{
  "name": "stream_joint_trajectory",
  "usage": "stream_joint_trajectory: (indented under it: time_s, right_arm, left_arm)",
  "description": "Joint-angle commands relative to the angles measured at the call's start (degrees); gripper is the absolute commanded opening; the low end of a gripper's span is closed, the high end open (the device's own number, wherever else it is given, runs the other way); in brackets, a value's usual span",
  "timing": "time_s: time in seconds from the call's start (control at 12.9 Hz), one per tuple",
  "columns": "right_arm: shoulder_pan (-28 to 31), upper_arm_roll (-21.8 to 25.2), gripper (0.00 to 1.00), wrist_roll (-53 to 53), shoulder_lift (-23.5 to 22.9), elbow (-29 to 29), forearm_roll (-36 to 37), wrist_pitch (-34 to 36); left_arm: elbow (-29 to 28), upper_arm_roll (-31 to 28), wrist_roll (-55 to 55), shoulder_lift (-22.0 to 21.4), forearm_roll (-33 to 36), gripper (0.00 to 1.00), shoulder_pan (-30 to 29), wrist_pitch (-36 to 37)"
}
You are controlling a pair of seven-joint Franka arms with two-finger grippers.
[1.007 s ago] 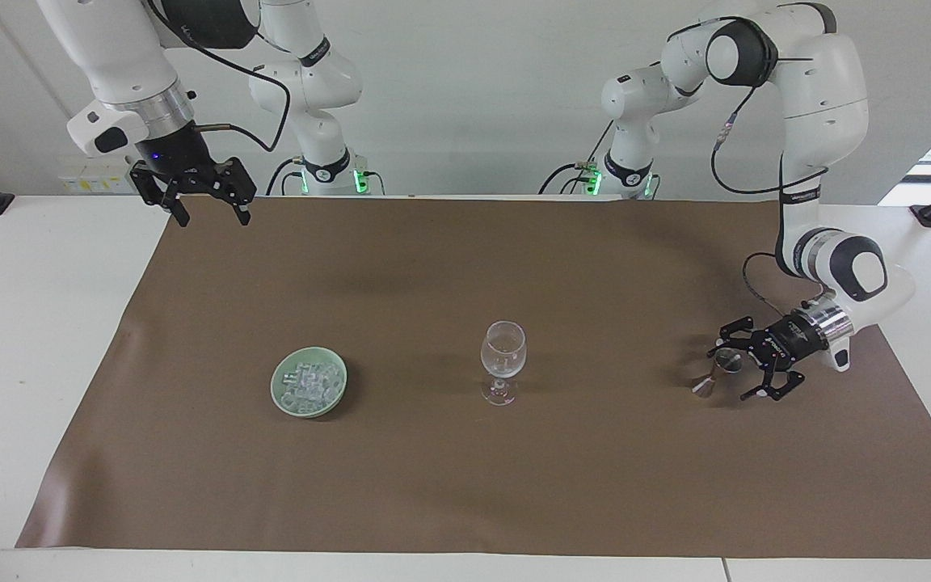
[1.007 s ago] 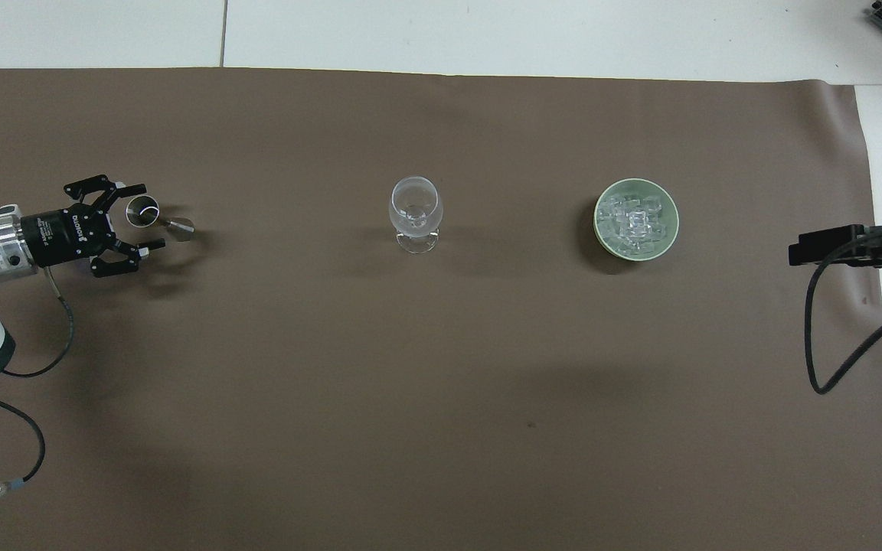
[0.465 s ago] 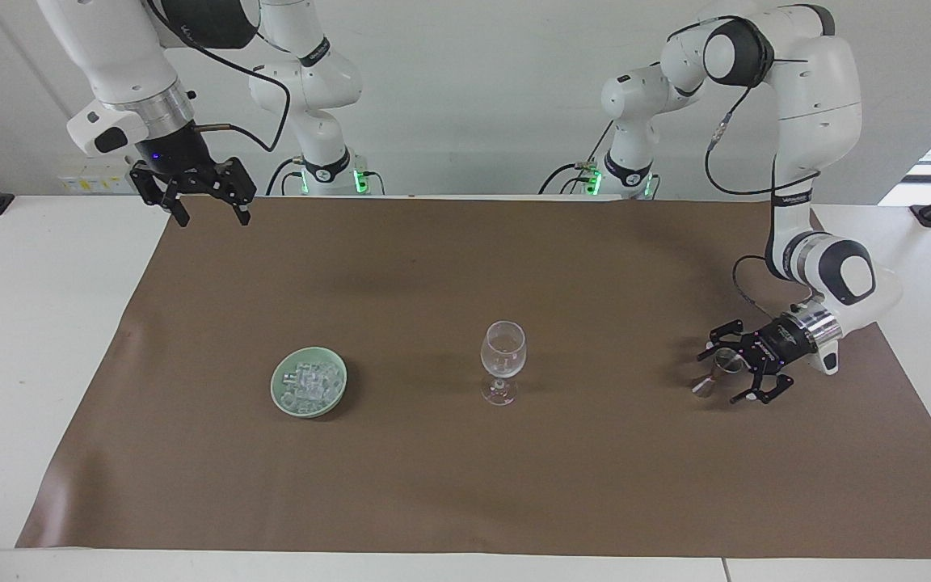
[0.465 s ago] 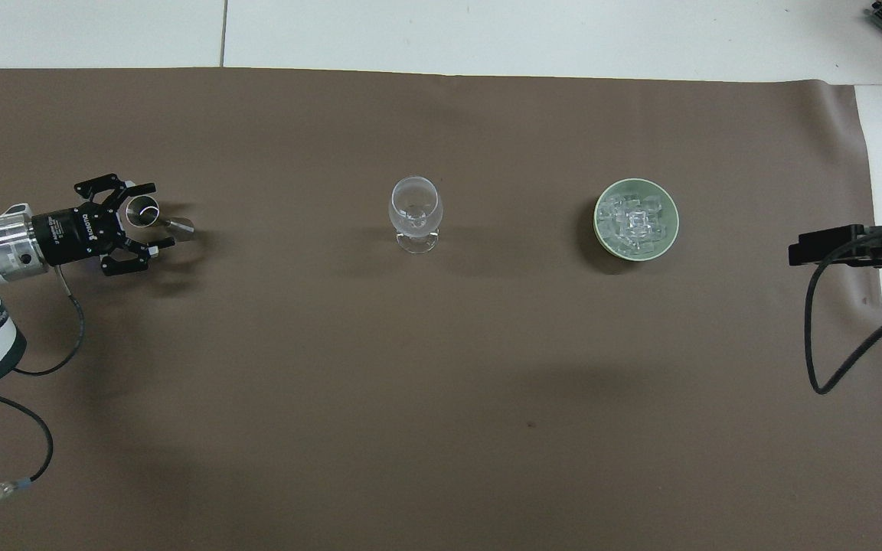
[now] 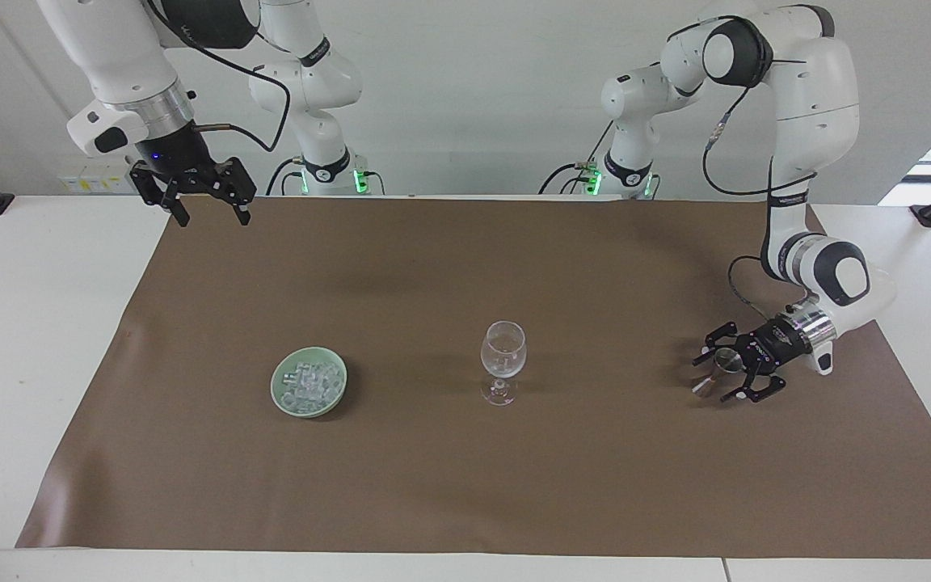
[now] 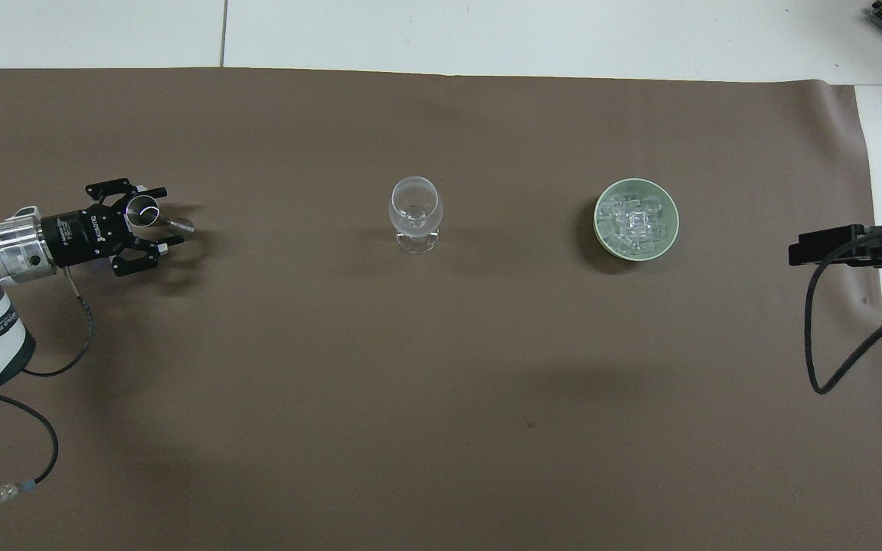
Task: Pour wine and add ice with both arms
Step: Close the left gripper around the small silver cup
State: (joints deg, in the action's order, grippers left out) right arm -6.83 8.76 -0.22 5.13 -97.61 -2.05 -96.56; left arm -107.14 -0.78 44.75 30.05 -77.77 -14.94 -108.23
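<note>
A small metal measuring cup (image 5: 726, 360) (image 6: 141, 210) stands on the brown mat at the left arm's end of the table. My left gripper (image 5: 716, 372) (image 6: 168, 215) lies low and level around it, one finger on each side and still apart. Wine is out of view; I cannot see into the cup. A clear wine glass (image 5: 503, 356) (image 6: 415, 208) stands upright at mid-mat. Ice (image 5: 312, 378) (image 6: 632, 218) fills a pale green dish (image 5: 278, 386) (image 6: 599, 222) toward the right arm's end. My right gripper (image 5: 207, 212) waits open, high over the mat's right end.
The brown mat (image 5: 465, 485) (image 6: 441, 383) covers most of the white table (image 5: 29, 364). A black cable and bracket (image 6: 831, 249) of the right arm hang over the mat's edge beside the dish.
My left gripper has slid forward around the metal cup and its fingers have narrowed toward it. The right arm, the glass and the dish have not moved.
</note>
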Motion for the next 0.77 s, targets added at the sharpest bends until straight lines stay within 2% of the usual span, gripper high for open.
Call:
stream_joint_trajectory:
  time_s: [0.0,0.23,0.7]
  right_arm:
    - [0.68,-0.33,1.00,-1.01,-0.30,0.41,-0.67,0.49]
    - [0.68,-0.33,1.00,-1.01,-0.30,0.41,-0.67,0.49]
    - [0.68,-0.33,1.00,-1.01,-0.30,0.41,-0.67,0.49]
  left_arm:
    - [-1.14,-0.54,-0.81,-0.61,-1.59,0.80,0.70,-1.02]
    - [-1.14,-0.63,-0.72,-0.61,-1.41,0.79,0.35,-0.67]
    - [-1.05,-0.63,-0.54,-0.61,-1.33,0.60,0.08,-0.67]
